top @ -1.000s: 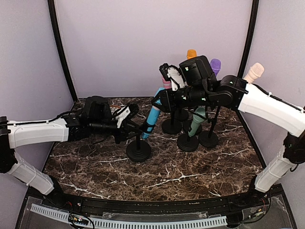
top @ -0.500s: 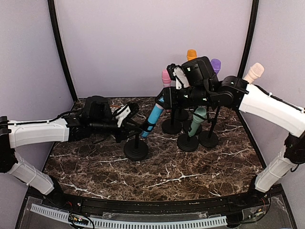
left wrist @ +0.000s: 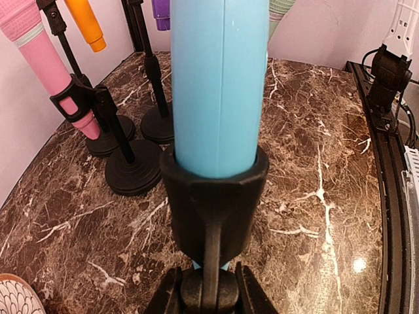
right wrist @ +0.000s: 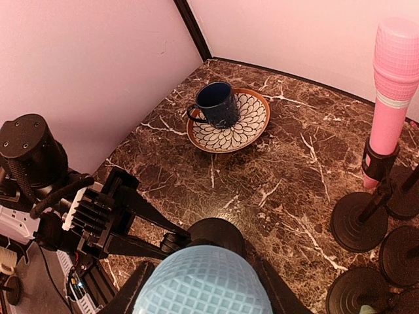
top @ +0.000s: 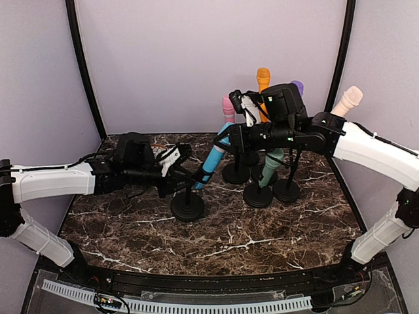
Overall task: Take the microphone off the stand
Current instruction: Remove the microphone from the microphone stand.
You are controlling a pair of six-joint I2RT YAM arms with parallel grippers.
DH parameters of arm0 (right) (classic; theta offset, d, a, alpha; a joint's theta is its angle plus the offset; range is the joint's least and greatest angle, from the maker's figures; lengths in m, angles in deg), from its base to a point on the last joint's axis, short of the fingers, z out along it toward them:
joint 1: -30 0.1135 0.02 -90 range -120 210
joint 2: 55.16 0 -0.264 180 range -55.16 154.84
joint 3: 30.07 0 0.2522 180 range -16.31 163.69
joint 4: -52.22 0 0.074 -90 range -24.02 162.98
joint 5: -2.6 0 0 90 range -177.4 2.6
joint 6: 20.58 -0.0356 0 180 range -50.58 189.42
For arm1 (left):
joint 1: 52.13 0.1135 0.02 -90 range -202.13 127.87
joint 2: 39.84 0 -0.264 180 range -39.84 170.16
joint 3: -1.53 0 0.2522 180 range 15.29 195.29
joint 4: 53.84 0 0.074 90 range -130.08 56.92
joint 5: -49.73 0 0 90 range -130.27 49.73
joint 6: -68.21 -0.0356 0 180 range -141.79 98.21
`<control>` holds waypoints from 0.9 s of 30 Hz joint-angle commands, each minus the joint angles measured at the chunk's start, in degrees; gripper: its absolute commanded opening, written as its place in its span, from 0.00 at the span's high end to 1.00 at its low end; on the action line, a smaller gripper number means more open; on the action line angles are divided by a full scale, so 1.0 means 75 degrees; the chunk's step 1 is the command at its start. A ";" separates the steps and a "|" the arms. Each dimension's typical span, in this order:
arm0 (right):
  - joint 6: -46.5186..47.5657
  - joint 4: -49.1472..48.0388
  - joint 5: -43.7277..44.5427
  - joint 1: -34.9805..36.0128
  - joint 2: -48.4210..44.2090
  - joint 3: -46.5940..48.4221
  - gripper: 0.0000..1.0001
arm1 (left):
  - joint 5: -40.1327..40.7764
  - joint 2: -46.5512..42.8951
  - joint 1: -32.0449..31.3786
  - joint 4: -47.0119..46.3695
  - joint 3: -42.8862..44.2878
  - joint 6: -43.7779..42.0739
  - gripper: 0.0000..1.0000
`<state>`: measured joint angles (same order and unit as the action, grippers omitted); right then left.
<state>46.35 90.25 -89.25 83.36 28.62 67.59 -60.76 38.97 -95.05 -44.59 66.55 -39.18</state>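
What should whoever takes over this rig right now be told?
Left hand: clamped on the post of the black round-based stand, just under its black clip.
Right hand: closed around the mesh-head end of the light-blue microphone.
Position: the microphone leans toward the right arm, with its lower body seated in the clip.
Done: both grips are set.
Left: draw the microphone up along its own axis out of the clip while the left hand braces the stand. Mind the pink microphone close behind.

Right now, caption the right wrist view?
Right hand grips the blue microphone, left hand holds its stand; cup and saucer beyond.
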 commanded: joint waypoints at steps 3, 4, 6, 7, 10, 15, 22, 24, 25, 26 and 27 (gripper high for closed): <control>0.0471 -0.2127 -0.0901 -0.0107 -0.1026 0.0126 0.59 | 0.0277 0.0172 0.0063 0.1117 -0.0264 -0.0143 1.00; 0.0484 -0.2082 -0.0752 -0.0107 -0.1052 0.0123 0.59 | 0.0268 0.0176 0.0059 0.1117 -0.0262 -0.0137 1.00; 0.0492 -0.1895 -0.0403 -0.0107 -0.1050 0.0181 0.59 | 0.0269 0.0181 0.0062 0.1116 -0.0261 -0.0132 1.00; 0.0497 -0.1752 -0.0246 -0.0107 -0.1022 0.0238 0.59 | 0.0268 0.0198 0.0050 0.1117 -0.0261 -0.0125 1.00; 0.0452 -0.1340 0.0205 -0.0107 -0.0946 0.0391 0.59 | 0.0256 0.0213 0.0036 0.1116 -0.0251 -0.0121 1.00; 0.0493 -0.1191 0.0576 -0.0107 -0.0966 0.0423 0.59 | 0.0250 0.0250 0.0013 0.1117 -0.0250 -0.0108 1.00; 0.0658 -0.0980 0.0713 -0.0107 -0.1131 0.0497 0.59 | 0.0251 0.0309 -0.0024 0.1135 -0.0240 -0.0097 1.00; 0.0663 -0.0985 0.0719 -0.0107 -0.1175 0.0486 0.59 | 0.0250 0.0325 -0.0020 0.1137 -0.0239 -0.0096 1.00; 0.0661 -0.0986 0.0726 -0.0107 -0.1190 0.0486 0.59 | 0.0255 0.0323 -0.0026 0.1139 -0.0241 -0.0096 1.00; 0.0656 -0.0998 0.0727 -0.0107 -0.1204 0.0486 0.59 | 0.0252 0.0327 -0.0022 0.1137 -0.0239 -0.0096 1.00; 0.0661 -0.1004 0.0716 -0.0107 -0.1211 0.0485 0.59 | 0.0249 0.0330 -0.0021 0.1139 -0.0232 -0.0102 1.00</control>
<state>50.53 93.03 -88.75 83.54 26.13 66.26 -61.72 40.17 -95.99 -45.40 66.57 -39.23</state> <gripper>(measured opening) 0.460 0.247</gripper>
